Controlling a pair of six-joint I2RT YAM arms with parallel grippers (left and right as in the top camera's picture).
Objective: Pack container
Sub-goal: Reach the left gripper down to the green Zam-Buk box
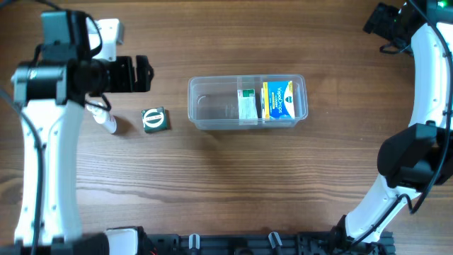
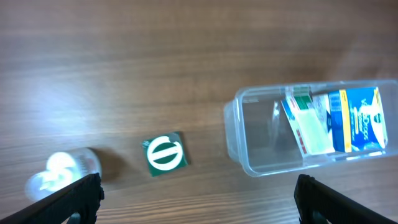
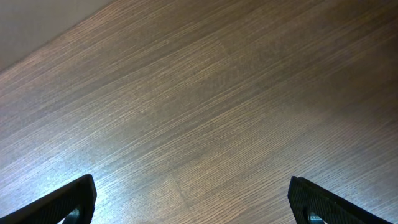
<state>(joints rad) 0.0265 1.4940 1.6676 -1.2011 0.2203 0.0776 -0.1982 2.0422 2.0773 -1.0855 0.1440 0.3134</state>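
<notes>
The clear container (image 1: 205, 117) lies mid-table, its right half holding a blue-and-yellow box (image 1: 279, 99) and a green-and-white box (image 1: 246, 105). A small green box with a white circle (image 1: 154, 120) lies left of it, and a small white bottle (image 1: 106, 122) stands further left. My left gripper (image 1: 146, 74) hovers above and behind the green box, open and empty. The left wrist view shows the container (image 2: 249, 130), the green box (image 2: 166, 154) and the bottle (image 2: 62, 171) beyond its open jaws (image 2: 199, 199). My right gripper (image 1: 381, 21) is at the far right back, open over bare wood (image 3: 193, 199).
The container's left half (image 1: 212, 103) holds nothing. The blue-and-yellow box (image 2: 364, 118) and the green-and-white box (image 2: 311, 127) lean against each other inside the tub. The table is brown wood; its pale far edge shows in the right wrist view (image 3: 37, 25).
</notes>
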